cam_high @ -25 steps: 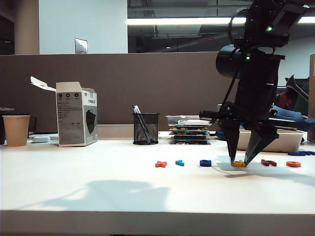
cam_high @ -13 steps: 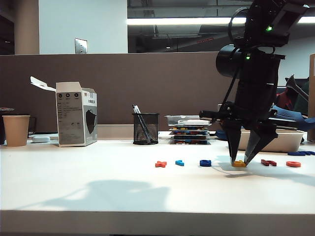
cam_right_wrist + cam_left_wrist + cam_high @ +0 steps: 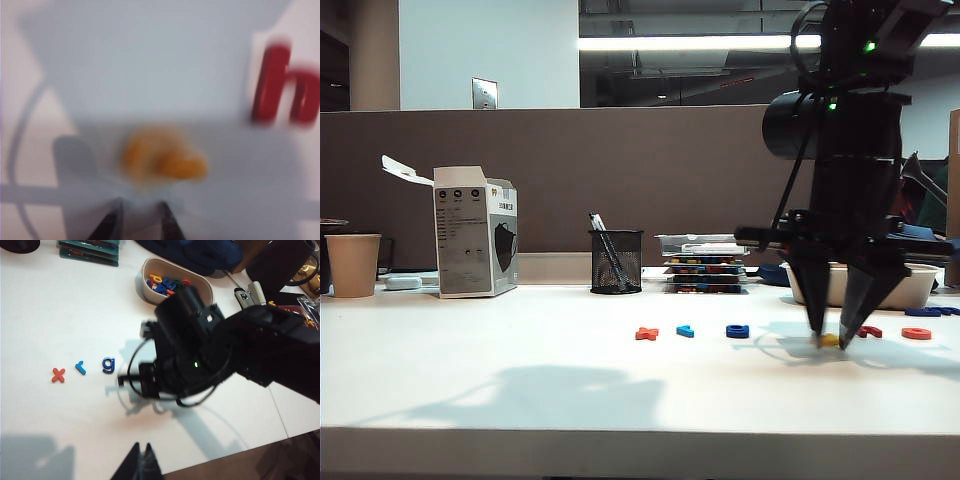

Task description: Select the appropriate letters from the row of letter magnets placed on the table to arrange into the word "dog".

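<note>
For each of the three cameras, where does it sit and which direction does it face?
Exterior view: low at the table's front edge, facing the partition; shows the right arm and right end effector over the yellow letter.
Left wrist view: high, looking down at the right arm and the blue g; left end effector at the edge.
Right wrist view: looks straight down, close, blurred.
Shared by the exterior and right wrist views: the yellow letter.

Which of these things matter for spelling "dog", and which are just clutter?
Job:
- yellow letter, gripped by the right gripper
- dark blue g
- orange-red ring letter
- left gripper, shut, above the table's near edge

Clutter:
- orange x
- light-blue letter
- dark red h
- pen cup
- carton
- paper cup
- tub of spare letters
</note>
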Motion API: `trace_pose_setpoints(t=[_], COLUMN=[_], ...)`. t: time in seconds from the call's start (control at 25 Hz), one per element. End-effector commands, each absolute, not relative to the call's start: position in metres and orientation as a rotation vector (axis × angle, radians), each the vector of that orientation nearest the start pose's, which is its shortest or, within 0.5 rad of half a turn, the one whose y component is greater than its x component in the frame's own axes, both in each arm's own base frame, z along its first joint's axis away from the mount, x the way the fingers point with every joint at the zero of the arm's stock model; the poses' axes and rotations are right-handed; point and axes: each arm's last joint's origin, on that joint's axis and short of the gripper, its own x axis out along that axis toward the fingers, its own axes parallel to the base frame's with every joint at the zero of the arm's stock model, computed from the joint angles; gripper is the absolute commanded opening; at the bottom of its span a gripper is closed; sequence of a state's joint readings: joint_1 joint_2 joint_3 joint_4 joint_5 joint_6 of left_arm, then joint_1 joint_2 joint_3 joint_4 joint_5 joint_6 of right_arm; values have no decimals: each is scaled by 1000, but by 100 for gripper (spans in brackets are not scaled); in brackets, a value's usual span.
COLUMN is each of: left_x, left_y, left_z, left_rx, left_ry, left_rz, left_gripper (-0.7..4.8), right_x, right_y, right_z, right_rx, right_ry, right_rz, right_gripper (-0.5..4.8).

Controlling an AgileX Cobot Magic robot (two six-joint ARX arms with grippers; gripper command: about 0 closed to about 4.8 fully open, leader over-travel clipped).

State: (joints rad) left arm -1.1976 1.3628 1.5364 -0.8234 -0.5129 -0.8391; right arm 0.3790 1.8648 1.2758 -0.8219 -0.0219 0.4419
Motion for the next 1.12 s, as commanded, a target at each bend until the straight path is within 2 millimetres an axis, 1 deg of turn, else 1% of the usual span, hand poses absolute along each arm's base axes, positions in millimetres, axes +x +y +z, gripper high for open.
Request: trace_pose_setpoints(t=[0.04, 0.12, 0.16, 0.2, 0.28, 0.68, 0.8, 0.96, 1.12], left_x=[112, 112, 112, 112, 112, 112, 112, 112, 112], left_y=[-246, -246, -246, -246, -246, -246, -246, -246, -246], left_z=[410, 410, 410, 410, 410, 410, 410, 410, 410], left_rx=[-305, -305, -305, -305, -305, -305, -305, -305, -305], left_ry=[646, 646, 646, 646, 646, 646, 646, 646, 646], left_rz=[-425, -425, -425, -425, -425, -425, -425, -425, -425], left_gripper=[-2, -2, -2, -2, -2, -2, -2, -2, -3], right_x=[307, 303, 299, 296, 293, 290, 289, 293, 309], right_y=[140, 148, 157, 161, 166, 165, 164, 161, 153], right_z=[179, 181, 181, 180, 180, 181, 190, 212, 234], right_rx=[86, 69, 55, 46, 52, 32, 32, 39, 43], right_ry=[1493, 1486, 1488, 1489, 1493, 1522, 1475, 1323, 1213], right_rz=[21, 44, 61, 70, 66, 67, 65, 75, 107], right_gripper=[94, 94, 94, 94, 94, 95, 95, 95, 96])
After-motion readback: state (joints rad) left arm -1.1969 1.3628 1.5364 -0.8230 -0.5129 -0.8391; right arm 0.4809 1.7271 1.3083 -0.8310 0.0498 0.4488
